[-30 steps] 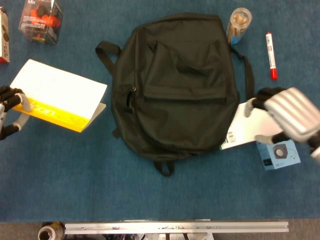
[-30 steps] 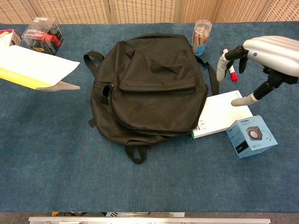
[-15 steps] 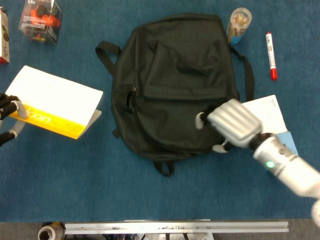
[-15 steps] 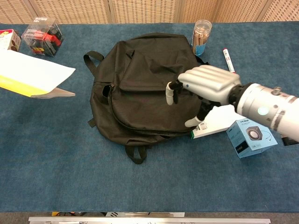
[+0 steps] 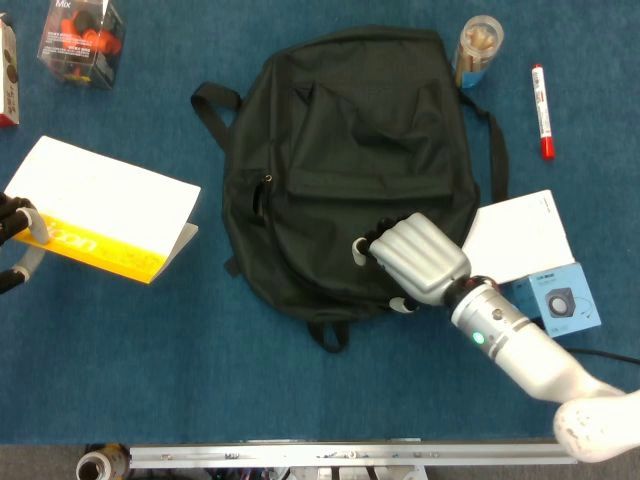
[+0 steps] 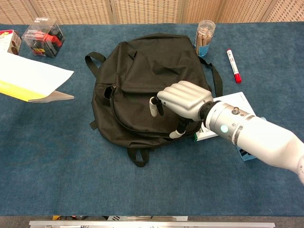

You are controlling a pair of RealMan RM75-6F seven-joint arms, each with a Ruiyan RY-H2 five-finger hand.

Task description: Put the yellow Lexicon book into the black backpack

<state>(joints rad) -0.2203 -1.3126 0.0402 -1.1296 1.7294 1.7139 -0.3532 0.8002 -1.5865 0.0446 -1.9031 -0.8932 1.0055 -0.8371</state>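
Note:
The black backpack (image 5: 340, 160) (image 6: 142, 85) lies flat in the middle of the blue table, zipped pocket side up. My right hand (image 5: 412, 260) (image 6: 183, 100) hovers over its lower right part, fingers apart, holding nothing. The yellow Lexicon book (image 5: 100, 208) (image 6: 28, 78) is at the far left, white face up with its yellow spine edge toward me. My left hand (image 5: 14, 228) grips its left end at the frame edge and holds it tilted above the table. In the chest view the left hand is out of frame.
A white box (image 5: 520, 238) and a small blue speaker box (image 5: 560, 300) lie right of the backpack. A red marker (image 5: 541, 98) and a clear jar (image 5: 478, 45) sit at the back right. A clear box of red items (image 5: 82, 40) stands back left.
My right hand swept left from the white box across onto the backpack's lower right. The book and my left hand drifted slightly left.

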